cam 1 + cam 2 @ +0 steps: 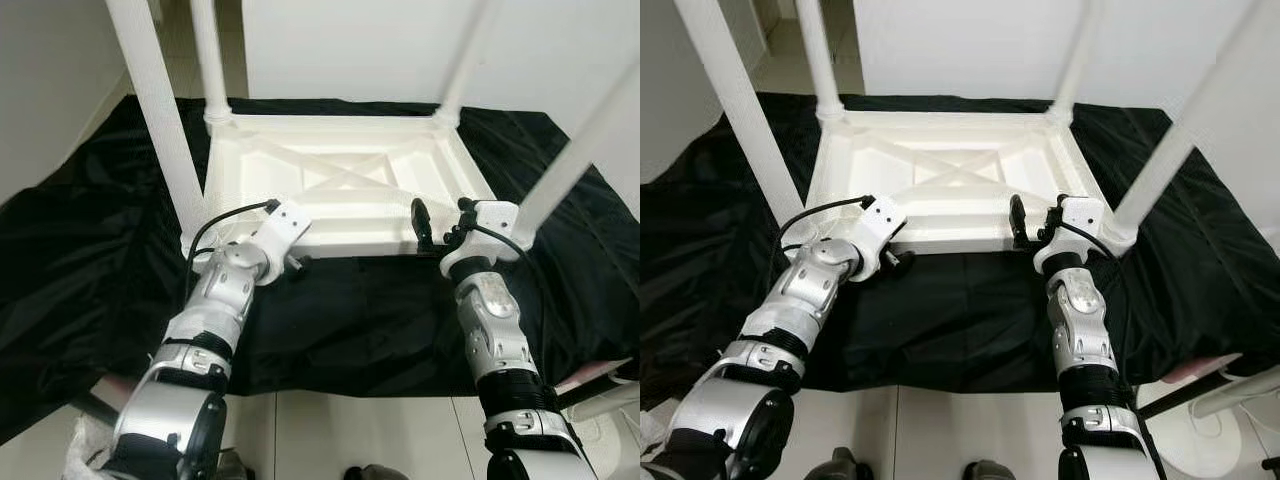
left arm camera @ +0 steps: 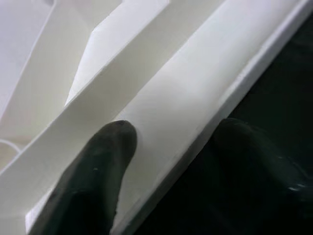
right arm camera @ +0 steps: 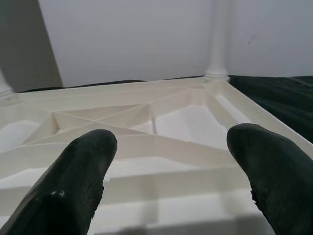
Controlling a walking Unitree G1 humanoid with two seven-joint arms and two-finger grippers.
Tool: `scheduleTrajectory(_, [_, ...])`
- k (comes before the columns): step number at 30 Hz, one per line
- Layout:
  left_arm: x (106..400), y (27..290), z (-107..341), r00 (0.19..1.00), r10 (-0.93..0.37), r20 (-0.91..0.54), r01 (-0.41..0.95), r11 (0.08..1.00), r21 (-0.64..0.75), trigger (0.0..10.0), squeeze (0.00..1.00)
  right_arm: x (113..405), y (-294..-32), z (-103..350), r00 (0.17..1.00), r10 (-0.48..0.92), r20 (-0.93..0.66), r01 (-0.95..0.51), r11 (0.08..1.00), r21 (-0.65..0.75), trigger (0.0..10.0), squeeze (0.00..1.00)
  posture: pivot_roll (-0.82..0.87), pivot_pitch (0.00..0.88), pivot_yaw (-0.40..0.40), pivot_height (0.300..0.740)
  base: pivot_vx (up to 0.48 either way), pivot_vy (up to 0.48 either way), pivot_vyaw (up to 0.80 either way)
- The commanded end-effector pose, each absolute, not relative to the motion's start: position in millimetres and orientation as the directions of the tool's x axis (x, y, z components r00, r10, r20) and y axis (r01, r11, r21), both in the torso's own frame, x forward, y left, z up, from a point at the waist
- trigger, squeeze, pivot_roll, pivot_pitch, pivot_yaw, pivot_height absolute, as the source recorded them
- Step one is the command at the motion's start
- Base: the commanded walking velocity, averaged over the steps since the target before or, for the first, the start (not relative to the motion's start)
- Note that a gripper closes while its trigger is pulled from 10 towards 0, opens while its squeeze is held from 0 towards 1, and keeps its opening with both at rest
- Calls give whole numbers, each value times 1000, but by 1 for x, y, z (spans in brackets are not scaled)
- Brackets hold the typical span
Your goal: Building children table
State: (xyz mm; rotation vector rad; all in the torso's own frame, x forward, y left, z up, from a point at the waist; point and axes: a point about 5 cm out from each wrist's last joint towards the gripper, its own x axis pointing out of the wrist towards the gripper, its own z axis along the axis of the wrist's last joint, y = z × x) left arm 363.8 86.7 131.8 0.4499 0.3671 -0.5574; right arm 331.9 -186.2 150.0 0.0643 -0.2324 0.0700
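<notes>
Your left tool [image 1: 296,262] straddles the upturned table's [image 1: 340,180] rigid near rim; right tool [image 1: 440,222] spread. Light plastic: lift by rim.

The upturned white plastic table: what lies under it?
The upturned white plastic table rests top-down on a black sheet spread over a raised work table. The cloth shows all around it; the patch beneath the tabletop is covered.

table [image 1: 940,175] upside down on black cloth [image 1: 960,300] | four legs up | left gripper [image 1: 902,262], right gripper [image 1: 1021,228] at near edge
</notes>
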Motion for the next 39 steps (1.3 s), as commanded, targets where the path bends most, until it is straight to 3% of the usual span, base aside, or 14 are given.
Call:
scheduleTrajectory(1, [369, 100, 138, 875, -289, -388, 431, 830, 354, 0, 0, 332, -185, 149, 973, 63, 222, -76, 996, 50, 10000, 0, -22, 15, -2, 740, 0, 0, 0])
scheduleTrajectory(12, [364, 83, 144, 872, -348, -345, 463, 816, 346, 0, 0, 334, -183, 149, 974, 69, 216, -80, 996, 45, 10000, 0, -19, 17, -4, 740, 0, 0, 0])
scheduleTrajectory(21, [332, 45, 148, 781, -566, -264, 625, 715, 314, 0, 0, 333, -183, 148, 975, 70, 212, -80, 996, 38, 10000, 0, -14, 20, -7, 740, 0, 0, 0])
scheduleTrajectory(22, [323, 38, 148, 744, -622, -242, 667, 677, 311, 3686, 0, 333, -183, 148, 975, 70, 211, -80, 996, 38, 10000, 0, -14, 20, -7, 740, 0, 0, 0])
scheduleTrajectory(23, [323, 38, 148, 744, -622, -242, 667, 677, 311, 3686, 0, 333, -183, 148, 975, 70, 211, -80, 996, 38, 10000, 0, -14, 20, -7, 740, 0, 0, 0])
scheduleTrajectory(24, [316, 35, 147, 716, -658, -234, 696, 643, 321, 7961, 0, 333, -183, 148, 975, 70, 211, -80, 996, 37, 10000, 0, -11, 19, -8, 740, 0, 0, 0])
scheduleTrajectory(26, [312, 33, 147, 696, -681, -228, 713, 619, 328, 7961, 0, 333, -183, 148, 975, 70, 210, -79, 996, 37, 10000, 0, -11, 19, -8, 740, 0, 0, 0])
scheduleTrajectory(27, [306, 31, 145, 662, -713, -230, 743, 583, 329, 10000, 110, 333, -183, 148, 975, 71, 210, -80, 996, 37, 10000, 0, -11, 19, -8, 740, 0, 0, 0])
scheduleTrajectory(28, [306, 31, 145, 662, -713, -230, 743, 583, 329, 10000, 110, 333, -183, 148, 975, 71, 210, -80, 996, 37, 10000, 0, -11, 19, -8, 740, 0, 0, 0])
scheduleTrajectory(29, [301, 30, 143, 635, -737, -233, 764, 552, 334, 10000, 776, 334, -183, 148, 975, 72, 210, -82, 996, 36, 10000, 0, -6, 19, -9, 740, 0, 0, 0])
scheduleTrajectory(32, [297, 30, 142, 607, -758, -239, 786, 529, 319, 10000, 776, 334, -182, 148, 975, 74, 210, -83, 996, 35, 10000, 0, -4, 19, -11, 740, 0, 0, 0])
scheduleTrajectory(33, [294, 31, 144, 583, -778, -235, 804, 510, 306, 10000, 1000, 335, -182, 148, 975, 75, 210, -85, 996, 35, 10000, 0, -3, 18, -12, 740, 0, 0, 0])
scheduleTrajectory(38, [290, 35, 147, 571, -790, -222, 806, 488, 337, 10000, 1000, 336, -181, 148, 975, 77, 210, -86, 996, 35, 10000, 0, 0, 16, -12, 740, 0, 0, 0])
scheduleTrajectory(39, [288, 38, 149, 573, -794, -202, 799, 488, 352, 10000, 0, 336, -181, 148, 975, 78, 209, -87, 996, 33, 10000, 0, 0, 16, -12, 740, 0, 0, 0])
